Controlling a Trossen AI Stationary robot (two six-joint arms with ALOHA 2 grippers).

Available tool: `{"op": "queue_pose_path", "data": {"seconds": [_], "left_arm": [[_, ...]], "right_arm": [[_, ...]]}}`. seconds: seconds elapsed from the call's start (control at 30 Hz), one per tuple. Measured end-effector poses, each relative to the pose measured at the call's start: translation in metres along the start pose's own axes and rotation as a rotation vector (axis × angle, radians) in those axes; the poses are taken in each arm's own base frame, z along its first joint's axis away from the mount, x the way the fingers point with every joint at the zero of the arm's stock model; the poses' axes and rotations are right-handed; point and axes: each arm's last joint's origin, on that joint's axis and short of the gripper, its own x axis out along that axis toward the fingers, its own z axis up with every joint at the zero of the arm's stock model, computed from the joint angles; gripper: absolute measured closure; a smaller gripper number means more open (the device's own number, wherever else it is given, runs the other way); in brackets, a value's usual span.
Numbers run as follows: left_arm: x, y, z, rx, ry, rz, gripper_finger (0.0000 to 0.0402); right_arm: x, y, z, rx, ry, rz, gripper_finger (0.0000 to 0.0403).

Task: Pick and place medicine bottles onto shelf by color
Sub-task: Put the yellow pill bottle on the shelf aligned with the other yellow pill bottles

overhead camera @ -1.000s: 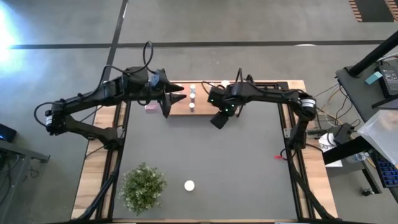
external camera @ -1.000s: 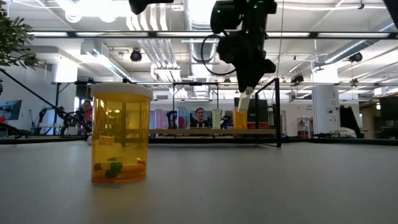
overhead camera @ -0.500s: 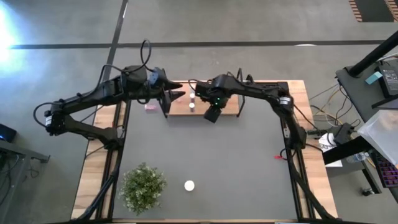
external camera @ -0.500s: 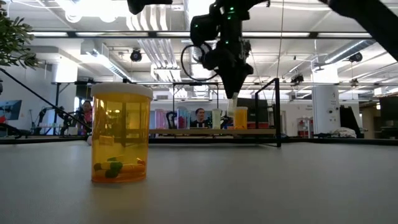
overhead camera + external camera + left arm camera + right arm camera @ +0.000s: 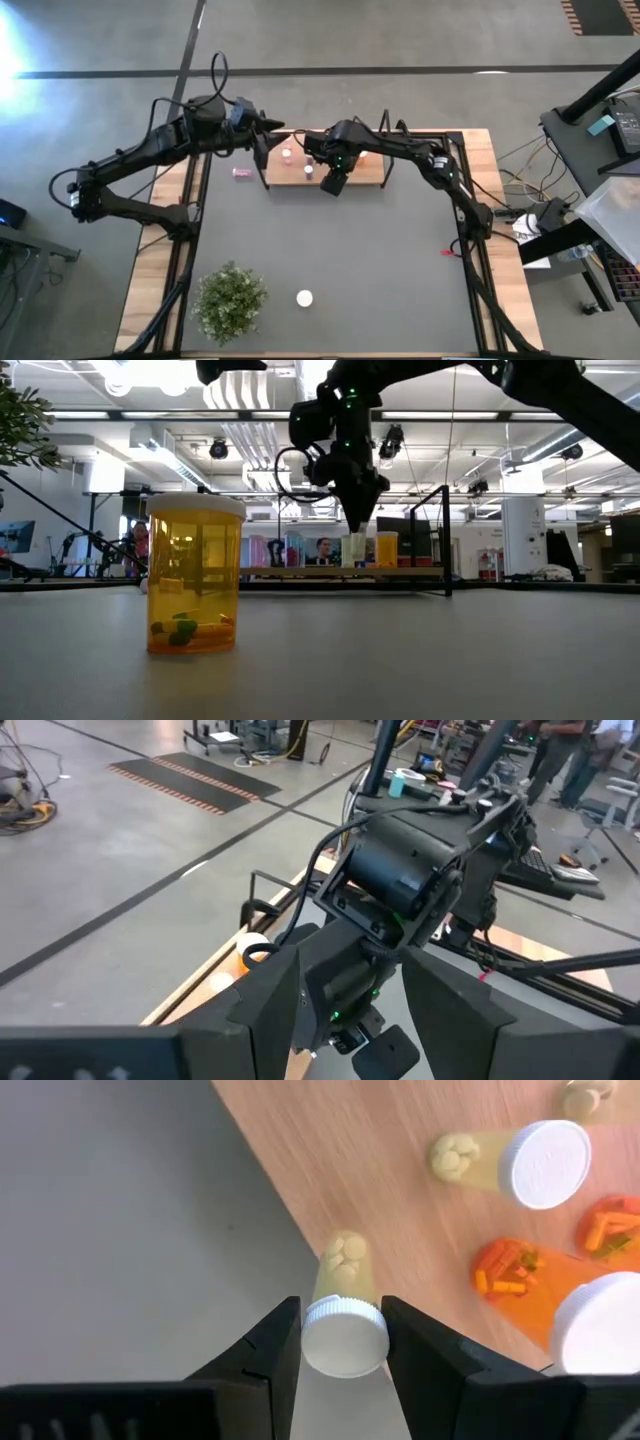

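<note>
Right gripper (image 5: 342, 1342): jaws closed on white ribbed cap of small pale-yellow translucent plastic bottle (image 5: 342, 1280), bottle hanging over near edge of light wooden shelf board (image 5: 420, 1230), close above or just touching it; contact not clear. Left gripper (image 5: 350, 990): jaws apart, nothing between them, held above shelf's left end, facing right arm.

Risks from here:
- Release near board edge: base part off the wood, bottle tips onto dark grey table mat (image 5: 330, 250).
- Grip on cap only: smooth cylindrical body free to swing, may land tilted.
- Nearby neighbours: second pale bottle (image 5: 500, 1165) and orange translucent bottle (image 5: 545, 1285), likely knocked by any sideways drift.
- Arms close together: possible collision on withdrawal.

Materials: board matt, fine grain, flat; black wire frame at ends. Bottles smooth, see-through, tablets visible. Large orange bottle (image 5: 195, 575) and small pink bottle (image 5: 242, 172) on mat, not yet shelved.
</note>
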Motion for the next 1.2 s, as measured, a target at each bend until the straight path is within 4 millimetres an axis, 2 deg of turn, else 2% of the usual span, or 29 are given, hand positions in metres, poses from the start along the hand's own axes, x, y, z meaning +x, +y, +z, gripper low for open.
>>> {"op": "queue_pose_path", "data": {"seconds": [0.47, 1.2], "left_arm": [[-0.001, 0.004, 0.001, 0.049, -0.006, 0.014, 0.0239], [-0.003, 0.005, 0.004, 0.074, -0.015, 0.022, 0.0239]], "right_arm": [[0.014, -0.012, 0.008, 0.010, 0.003, -0.006, 0.0277], [0.016, -0.013, 0.015, 0.020, -0.061, 0.002, 0.0277]]}}
